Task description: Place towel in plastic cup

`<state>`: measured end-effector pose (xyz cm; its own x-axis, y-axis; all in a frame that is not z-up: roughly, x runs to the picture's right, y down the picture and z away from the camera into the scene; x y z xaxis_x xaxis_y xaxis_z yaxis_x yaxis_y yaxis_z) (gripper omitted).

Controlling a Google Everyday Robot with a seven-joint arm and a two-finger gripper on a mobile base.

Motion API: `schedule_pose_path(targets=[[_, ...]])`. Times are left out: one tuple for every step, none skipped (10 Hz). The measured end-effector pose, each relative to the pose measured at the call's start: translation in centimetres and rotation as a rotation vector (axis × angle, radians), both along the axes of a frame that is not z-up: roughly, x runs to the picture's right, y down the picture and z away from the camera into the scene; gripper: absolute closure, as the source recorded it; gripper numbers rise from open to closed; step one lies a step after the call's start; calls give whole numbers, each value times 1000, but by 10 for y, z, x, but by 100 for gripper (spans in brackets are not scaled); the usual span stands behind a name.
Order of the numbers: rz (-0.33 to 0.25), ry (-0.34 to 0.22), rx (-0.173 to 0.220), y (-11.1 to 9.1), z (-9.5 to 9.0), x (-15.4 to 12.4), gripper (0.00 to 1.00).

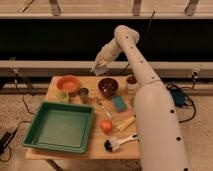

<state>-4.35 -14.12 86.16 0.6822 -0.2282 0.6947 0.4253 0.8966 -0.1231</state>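
Observation:
My gripper [100,64] hangs in the air above the back edge of the table, a little left of the dark bowl [108,86]. It is shut on a small blue-grey towel [100,70] that dangles below the fingers. A small green plastic cup [62,96] stands at the table's left side, in front of the orange bowl [68,83], down and to the left of the gripper. A metal cup [83,94] stands just right of the green one.
A green tray [62,125] fills the front left of the wooden table [95,150]. A teal sponge [119,103], spoon [102,108], orange fruit [106,125], yellow item [125,123] and brush [117,143] lie at centre right. A white cup [131,82] stands by my arm.

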Motion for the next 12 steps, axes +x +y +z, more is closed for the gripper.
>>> schedule_pose_path(targets=[[-18, -37, -1, 6, -13, -16, 100], [-40, -88, -10, 14, -29, -34, 100], [-51, -123, -22, 18, -37, -43, 100], [-51, -124, -22, 18, -37, -43, 100], [-50, -124, -22, 18, -37, -43, 100], [-48, -123, -22, 18, -37, -41, 100], [-48, -123, -22, 18, -37, -41, 100], [-50, -125, -21, 18, -38, -43, 100], [-55, -130, -20, 19, -38, -44, 100], [-66, -142, -19, 21, -38, -46, 100], [-82, -160, -17, 24, -38, -53, 100], [-106, -186, -17, 29, -39, -71, 100]])
